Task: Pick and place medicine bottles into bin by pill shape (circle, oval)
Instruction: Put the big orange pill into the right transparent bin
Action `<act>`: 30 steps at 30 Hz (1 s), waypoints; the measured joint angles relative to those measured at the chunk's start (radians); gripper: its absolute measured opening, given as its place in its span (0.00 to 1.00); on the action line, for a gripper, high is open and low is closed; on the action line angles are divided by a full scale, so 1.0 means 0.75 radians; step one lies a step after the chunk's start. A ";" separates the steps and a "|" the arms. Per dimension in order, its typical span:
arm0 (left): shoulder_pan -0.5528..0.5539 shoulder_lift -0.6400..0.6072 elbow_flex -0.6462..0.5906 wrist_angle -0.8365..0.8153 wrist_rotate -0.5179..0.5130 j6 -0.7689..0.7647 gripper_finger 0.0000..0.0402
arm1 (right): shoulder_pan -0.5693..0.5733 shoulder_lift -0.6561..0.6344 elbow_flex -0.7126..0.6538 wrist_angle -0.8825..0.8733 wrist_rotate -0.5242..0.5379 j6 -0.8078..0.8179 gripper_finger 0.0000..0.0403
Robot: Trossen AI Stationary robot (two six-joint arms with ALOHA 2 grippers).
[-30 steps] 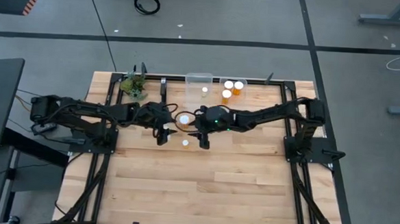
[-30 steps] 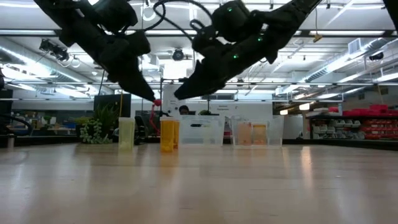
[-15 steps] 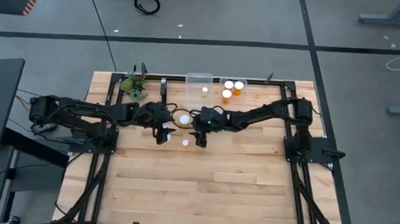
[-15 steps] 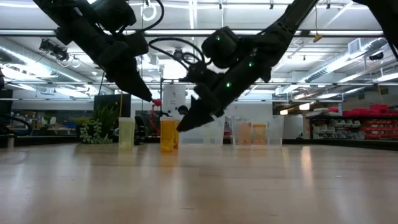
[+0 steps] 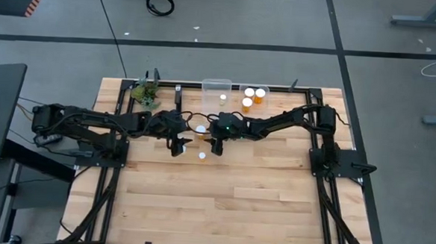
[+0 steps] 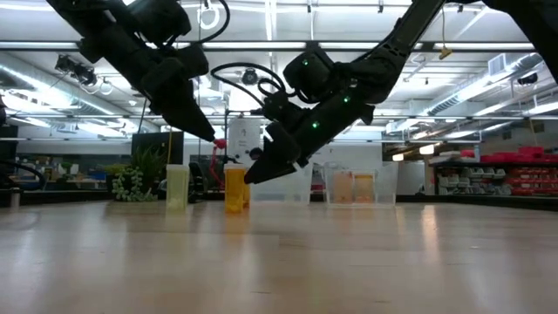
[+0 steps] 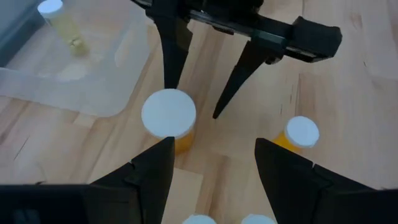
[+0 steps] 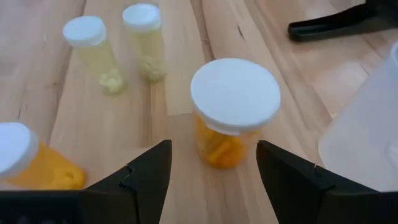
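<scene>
An amber bottle with a white cap [image 8: 235, 93] stands upright on the wooden table, also seen in the high view [image 5: 200, 129]. My right gripper [image 8: 213, 144] is open and hangs low just short of it, fingers pointing down at a slant toward it. My left gripper [image 7: 212, 142] is open on the bottle's other side, higher up [image 6: 209, 135], touching nothing. Two pale yellow bottles [image 8: 87, 37] stand past the amber one in the right wrist view. Another amber bottle [image 7: 301, 132] stands nearby.
Two clear bins stand at the table's far edge: one [image 5: 217, 86] holds a pale bottle, the other [image 5: 243, 90] holds three amber bottles. A green plant sprig [image 5: 146, 94] sits at the far left. A loose white-capped bottle [image 5: 201, 155] stands near both grippers.
My right gripper has come down and toward the table's left, closing in on the upright amber bottle. The bottles have stayed where they were.
</scene>
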 joint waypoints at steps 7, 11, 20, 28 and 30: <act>-0.001 0.000 0.000 0.002 0.000 -0.002 0.57 | 0.041 0.108 0.004 0.108 0.049 0.020 0.60; -0.001 0.000 0.000 0.001 0.000 -0.001 0.57 | 0.075 0.132 0.038 0.117 0.097 0.002 0.60; 0.048 0.046 0.000 -0.023 -0.180 0.007 0.57 | 0.076 0.084 0.047 0.041 0.132 -0.011 0.60; 0.155 0.193 0.000 0.047 -0.282 -0.047 0.57 | 0.069 0.087 0.044 0.014 0.134 -0.009 0.60; 0.171 0.216 0.000 0.066 -0.281 -0.047 0.57 | 0.069 0.086 0.044 0.013 0.140 -0.009 0.60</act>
